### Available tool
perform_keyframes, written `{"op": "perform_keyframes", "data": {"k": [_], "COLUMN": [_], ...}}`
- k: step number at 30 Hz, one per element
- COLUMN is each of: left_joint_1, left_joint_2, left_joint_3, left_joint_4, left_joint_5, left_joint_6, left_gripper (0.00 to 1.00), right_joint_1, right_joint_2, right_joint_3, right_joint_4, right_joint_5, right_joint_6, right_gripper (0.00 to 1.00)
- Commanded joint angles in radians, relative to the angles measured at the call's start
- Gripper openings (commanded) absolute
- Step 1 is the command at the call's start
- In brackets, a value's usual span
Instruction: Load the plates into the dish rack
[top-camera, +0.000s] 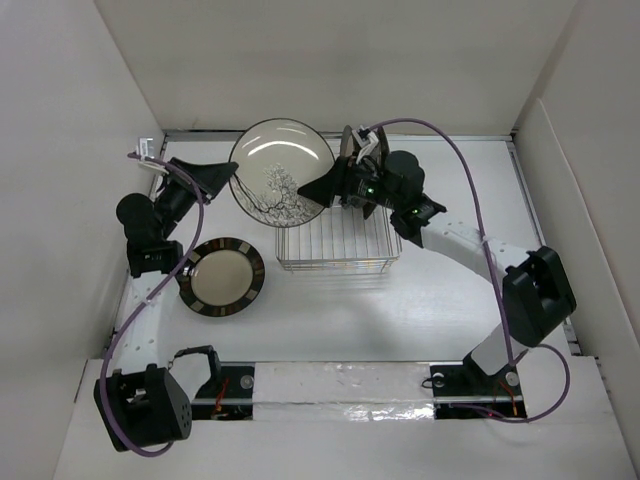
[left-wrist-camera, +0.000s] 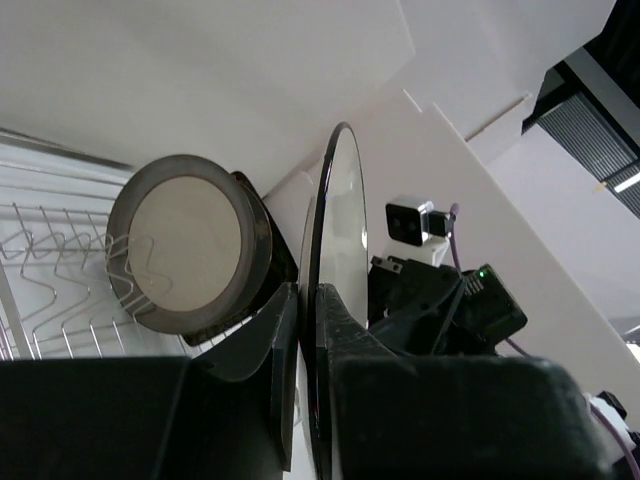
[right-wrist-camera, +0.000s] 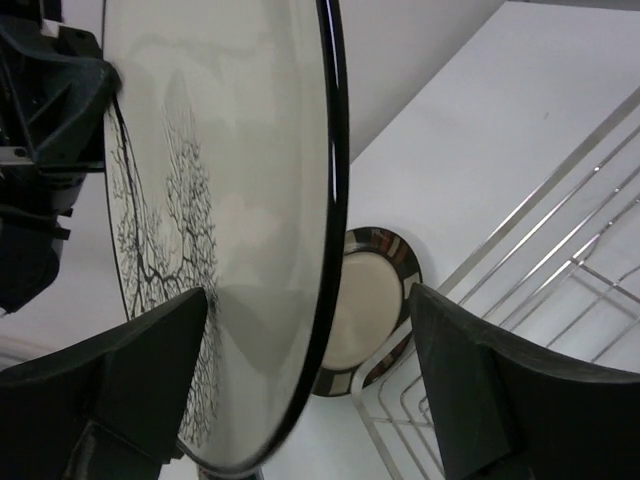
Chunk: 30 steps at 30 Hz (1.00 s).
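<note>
A large round grey plate (top-camera: 272, 165) with a dark branch pattern is held roughly flat above the table, just left of the silver wire dish rack (top-camera: 340, 245). My left gripper (top-camera: 230, 180) is shut on its left rim; the left wrist view shows the plate edge-on (left-wrist-camera: 335, 200) between the fingers (left-wrist-camera: 275, 350). My right gripper (top-camera: 320, 187) is open at the plate's right rim (right-wrist-camera: 328, 200), one finger (right-wrist-camera: 130, 380) on each side, apart from it. A cream plate with a brown rim (top-camera: 222, 277) lies flat on the table. A small beige plate (left-wrist-camera: 190, 245) stands in the rack.
White walls close in the table at the left, back and right. The rack's wires (right-wrist-camera: 570, 260) run close to my right gripper's right finger. The right arm (top-camera: 470, 250) reaches across behind the rack's right side. The arm bases sit at the near edge.
</note>
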Motion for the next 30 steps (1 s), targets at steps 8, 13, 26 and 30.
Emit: {"op": "perform_keyframes", "data": {"k": [8,13,26,30], "left_joint_1": [0.000,0.000,-0.277,-0.374], "left_joint_2": [-0.153,-0.195,-0.247,-0.261], "left_joint_3": [-0.074,-0.045,0.084,0.082], "left_joint_4": [-0.075,-0.388,-0.717,-0.767], "left_joint_5": [0.064,-0.002,-0.285,-0.382], "left_joint_6": [0.084,0.261,0.597,0.663], "left_gripper": [0.00,0.57,0.40,0.02], "right_joint_1": [0.007,0.019,0.086,0.131], "right_joint_2": [-0.029,-0.112,0.026,0.126], "right_joint_3": [-0.044,-0.010,0.442,0.577], "right_joint_4": [0.311,0.123,-0.561,-0.647], "right_joint_5": [-0.004,0.222,1.184,1.289], "right_joint_6": [0.078,-0.037,-0.310,-0.336], "right_gripper": [0.00,0.00,0.00,0.00]}}
